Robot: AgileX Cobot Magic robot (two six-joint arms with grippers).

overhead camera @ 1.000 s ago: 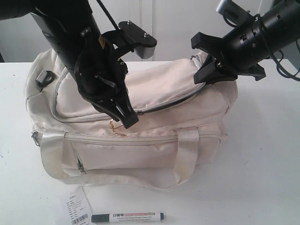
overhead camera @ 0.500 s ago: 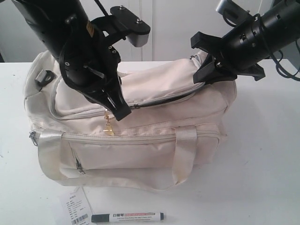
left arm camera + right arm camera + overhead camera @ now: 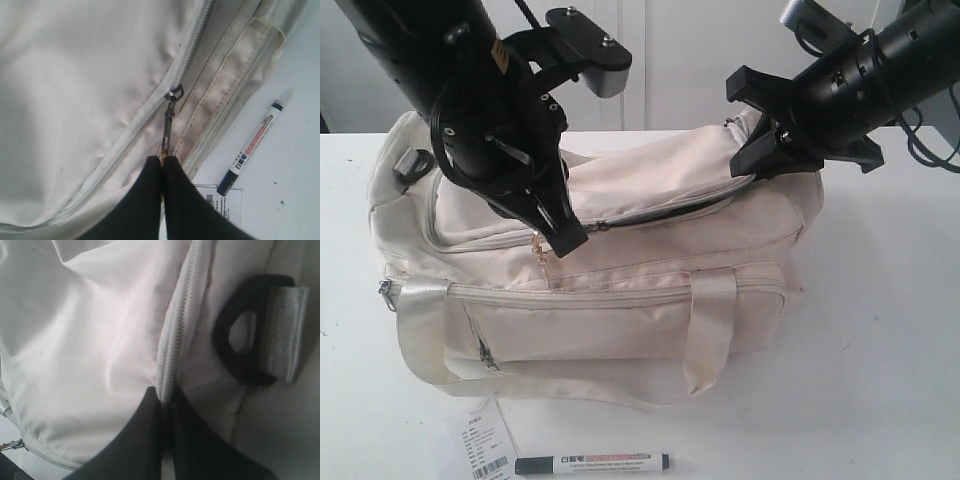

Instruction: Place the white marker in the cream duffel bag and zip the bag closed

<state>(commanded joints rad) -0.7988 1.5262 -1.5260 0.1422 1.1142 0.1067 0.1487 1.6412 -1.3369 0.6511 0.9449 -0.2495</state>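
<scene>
Marker (image 3: 592, 463) lies flat on the counter (image 3: 880, 380) at 6 o'clock from the bag (image 3: 620, 330). It is clear of the bag, with the cap end toward 9 o'clock, just beside a paper tag (image 3: 480, 447). It is not yet in the bag.

Step in hand, as I read it: opening the top zip (image 3: 670, 213). A dark gap shows from the slider (image 3: 174, 93) toward the 3 o'clock end. The 9 o'clock run looks closed.

Left hand (image 3: 162, 162): fingertips pressed together on the thin pull (image 3: 168, 122) hanging from the slider. Right hand (image 3: 167, 397): pinched shut on the bag's zip edge, near a black D-ring (image 3: 224, 347).

Doing it well:
- Draw the pull along the zip line toward 9 o'clock, kept low rather than lifted, so the slider doesn't cock.
- Right hand holds its end firm as an anchor. Soft fabric will bunch if it goes slack.
- The pull is slim and may slip, so go slow and even.
- Open it wide enough to pass the marker lengthwise.

Pose, exterior view: the left arm drops steeply from 11 o'clock, with the left hand (image 3: 565, 238) pointing toward 5 o'clock at the bag's top front edge. The right arm slants down from 2 o'clock, with the right hand (image 3: 752, 170) aimed toward 8 o'clock at the bag's 3 o'clock end.
</scene>
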